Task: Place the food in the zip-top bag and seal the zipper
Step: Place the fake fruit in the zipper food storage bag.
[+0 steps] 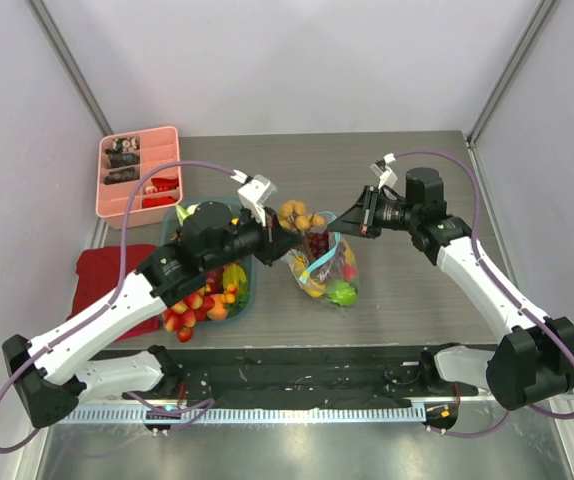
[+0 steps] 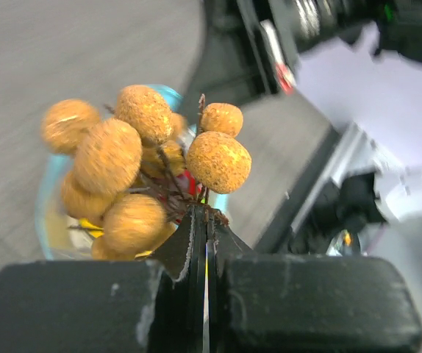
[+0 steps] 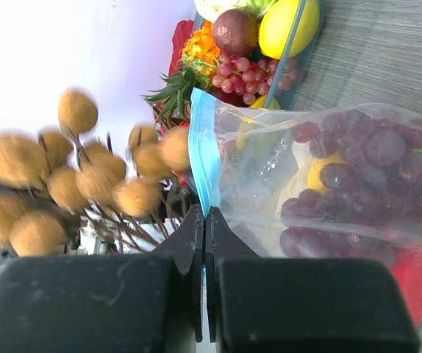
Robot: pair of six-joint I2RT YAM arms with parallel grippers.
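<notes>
My left gripper (image 2: 205,215) is shut on the stem of a cluster of brown nuts (image 2: 126,169) and holds it just above the bag's mouth; the cluster also shows in the top view (image 1: 300,215) and the right wrist view (image 3: 71,184). My right gripper (image 3: 204,215) is shut on the teal-blue zipper (image 3: 204,154) and holds the clear zip-top bag (image 3: 328,184) open. In the top view the bag (image 1: 325,270) stands at mid table with purple grapes (image 3: 373,162), yellow and green pieces inside. More food (image 1: 207,300) lies in a teal tray under my left arm.
A pink divided tray (image 1: 139,172) stands at the back left. A dark red cloth (image 1: 102,280) lies at the left edge. The teal tray's rim (image 1: 250,290) is right beside the bag. Grey walls close in the table's left, back and right.
</notes>
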